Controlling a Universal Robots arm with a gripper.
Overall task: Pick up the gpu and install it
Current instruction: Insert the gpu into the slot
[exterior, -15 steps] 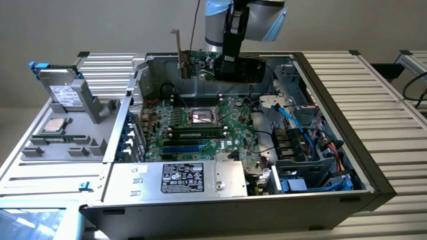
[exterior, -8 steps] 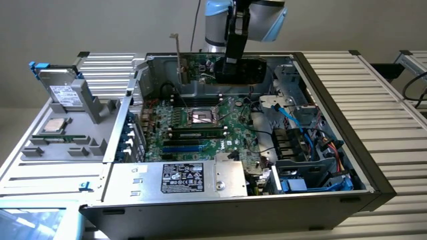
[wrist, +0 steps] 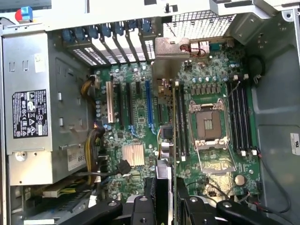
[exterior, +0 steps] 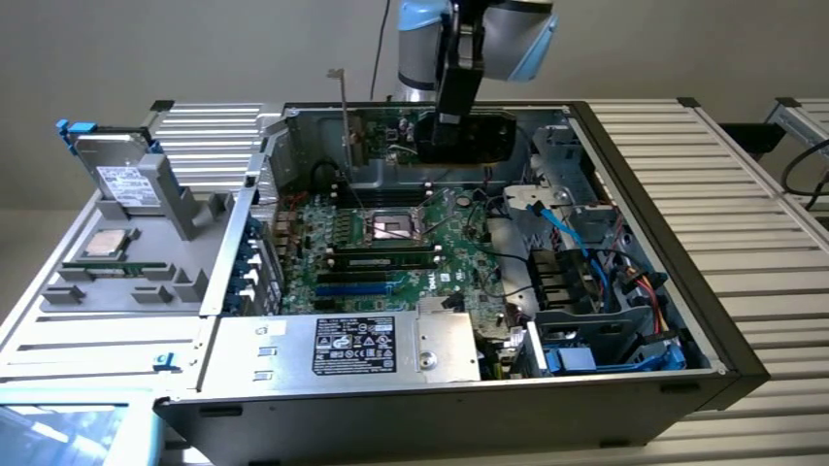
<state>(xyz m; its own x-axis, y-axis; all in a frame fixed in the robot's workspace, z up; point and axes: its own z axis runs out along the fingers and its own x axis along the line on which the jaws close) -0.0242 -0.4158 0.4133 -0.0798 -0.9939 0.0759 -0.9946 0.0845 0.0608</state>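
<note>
**GPU held over the open case, not yet seated**

The pincer (exterior: 447, 131) is clenched on the gpu (exterior: 492, 138) and holds it in the air above the far end of the case (exterior: 647, 175). The card stands on edge with its black cooler facing the camera. Its silver bracket (exterior: 348, 105) rises above the case wall on the exterior view's left. Nothing of the card touches the motherboard (exterior: 388, 248) below.

From the wrist, the pincer (wrist: 168, 193) grips the gpu (wrist: 174, 140) near the middle of its length. The card runs edge-on away from it, to the bracket (wrist: 171, 49) near the rear slot openings (wrist: 112, 42). It is parallel to the expansion slots. Its line falls between the blue slot (wrist: 149, 105) and the CPU socket (wrist: 206, 124), not over the blue slot. How much of that offset is real, with the card so high, I cannot tell.

My reading is that the pick-up is done and the carry and alignment step is in hand, so installing remains. Seating calls for the card's lower edge to sit squarely over one slot. The bracket must meet a rear opening, and the descent must be straight with the card kept upright. The loose cables near the socket, and any tilt, are the likely hazards.

The power supply (exterior: 349, 345) lies well clear at the near end.
</note>
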